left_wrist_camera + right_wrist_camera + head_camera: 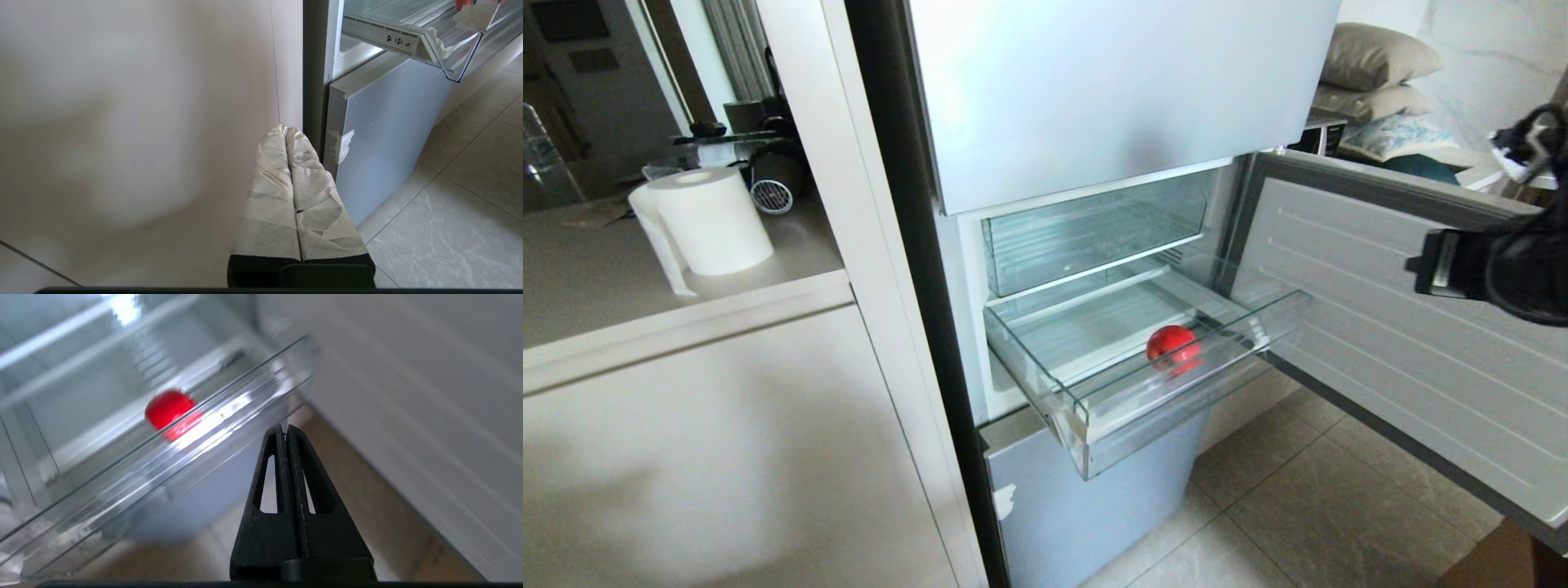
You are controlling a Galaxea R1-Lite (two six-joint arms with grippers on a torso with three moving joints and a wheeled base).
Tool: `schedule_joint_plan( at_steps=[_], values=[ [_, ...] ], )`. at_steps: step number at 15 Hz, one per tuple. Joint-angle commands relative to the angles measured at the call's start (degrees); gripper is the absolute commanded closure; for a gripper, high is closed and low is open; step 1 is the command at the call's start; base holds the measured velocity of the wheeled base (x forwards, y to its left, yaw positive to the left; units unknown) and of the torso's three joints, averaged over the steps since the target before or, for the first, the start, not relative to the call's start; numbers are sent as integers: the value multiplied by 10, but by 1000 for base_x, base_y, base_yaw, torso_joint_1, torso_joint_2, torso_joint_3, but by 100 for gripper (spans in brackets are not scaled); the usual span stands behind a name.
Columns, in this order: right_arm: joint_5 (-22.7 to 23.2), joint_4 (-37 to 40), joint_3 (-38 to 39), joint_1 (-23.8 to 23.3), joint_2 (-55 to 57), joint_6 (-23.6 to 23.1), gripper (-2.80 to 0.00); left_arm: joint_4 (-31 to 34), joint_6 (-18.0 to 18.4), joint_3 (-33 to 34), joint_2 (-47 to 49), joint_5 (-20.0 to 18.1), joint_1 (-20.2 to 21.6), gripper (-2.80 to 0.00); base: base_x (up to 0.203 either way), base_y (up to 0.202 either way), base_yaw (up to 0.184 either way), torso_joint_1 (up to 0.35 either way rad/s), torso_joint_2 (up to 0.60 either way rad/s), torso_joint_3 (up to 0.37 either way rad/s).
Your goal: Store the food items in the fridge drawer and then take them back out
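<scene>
The clear fridge drawer [1176,400] is pulled out of the open fridge. One smooth, deep red food item [1174,347] lies in it near the front lip, right of centre. My right arm [1503,269] reaches in from the right edge, in front of the open door. In the right wrist view my right gripper [285,428] is shut and empty; it sits outside the drawer [212,424], off the drawer's front corner, with the red item [167,408] behind the clear wall. My left gripper [286,130], wrapped in tape, is shut and parked low beside the cabinet side.
The open fridge door [1380,327] stands on the right of the drawer. A second clear drawer [1094,233] sits pushed in above it, and a grey lower drawer front [1094,506] is below. A paper towel roll [715,220] stands on the counter at left.
</scene>
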Motion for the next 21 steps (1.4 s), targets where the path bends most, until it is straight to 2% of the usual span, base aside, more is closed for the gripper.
schedule_joint_plan(
  at_steps=[1,5,7,10,17,21],
  values=[
    [-1,69,-111,24,141,1,0,0,0,0,1,0,0,0,0,0,0,0,0,0],
    [6,192,-281,33,272,1,0,0,0,0,1,0,0,0,0,0,0,0,0,0],
    [33,206,-284,33,269,3,0,0,0,0,1,0,0,0,0,0,0,0,0,0],
    [53,209,-227,32,168,15,0,0,0,0,1,0,0,0,0,0,0,0,0,0],
    [67,205,18,3,-158,33,0,1,0,0,1,0,0,0,0,0,0,0,0,0],
    [95,204,91,-2,-230,28,0,0,0,0,1,0,0,0,0,0,0,0,0,0]
  ],
)
